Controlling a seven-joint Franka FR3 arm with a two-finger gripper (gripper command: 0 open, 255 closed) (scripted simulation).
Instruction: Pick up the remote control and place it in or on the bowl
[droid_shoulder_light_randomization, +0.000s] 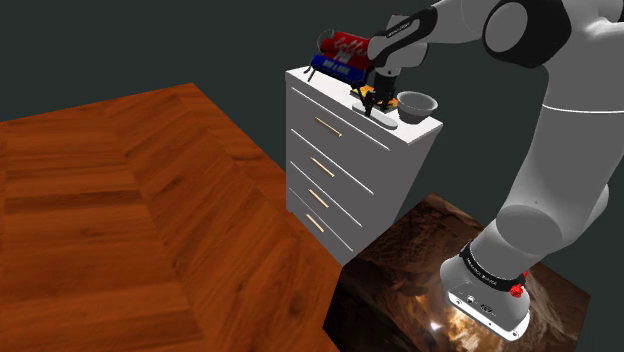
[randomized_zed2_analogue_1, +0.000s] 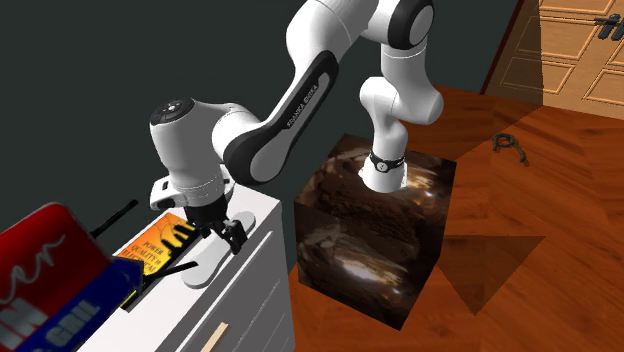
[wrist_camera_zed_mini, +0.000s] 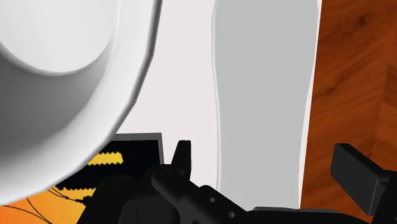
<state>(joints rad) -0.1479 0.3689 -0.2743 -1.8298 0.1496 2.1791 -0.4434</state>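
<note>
Wrist view, nearest first: the hand (wrist_camera_zed_mini: 264, 151) is spread. Its two black fingers (wrist_camera_zed_mini: 182, 156) stand on either side of the near end of the remote (wrist_camera_zed_mini: 264, 83) with a gap on each side, so nothing is pinched. The remote is a long, pale grey slab lying flat on the white top of the dresser (wrist_camera_zed_mini: 184, 76). It lies right along the edge beyond which the wooden floor (wrist_camera_zed_mini: 356, 76) shows. On the hand's other side an orange book (wrist_camera_zed_mini: 57, 191) with black markings lies flat on the top, its corner close to one finger. Past the book sits the bowl (wrist_camera_zed_mini: 108, 95), pale grey and round. It is near the remote but apart from it, with a strip of bare white top between them.

In the shoulder view the hand hangs over the front edge of the dresser top, above the drawers. The remote is under it, and the bowl stands just beside it at the corner nearest the stand (droid_shoulder_light_randomization: 490, 290). A red and blue box (droid_shoulder_light_randomization: 340, 55) stands farther back on the top.

In the second exterior view the stand is a box with a brown, rocky pattern. On the floor beyond it lies a small dark object (randomized_zed2_analogue_1: 510, 143), and farther off is a panelled door (randomized_zed2_analogue_1: 580, 50).
</note>
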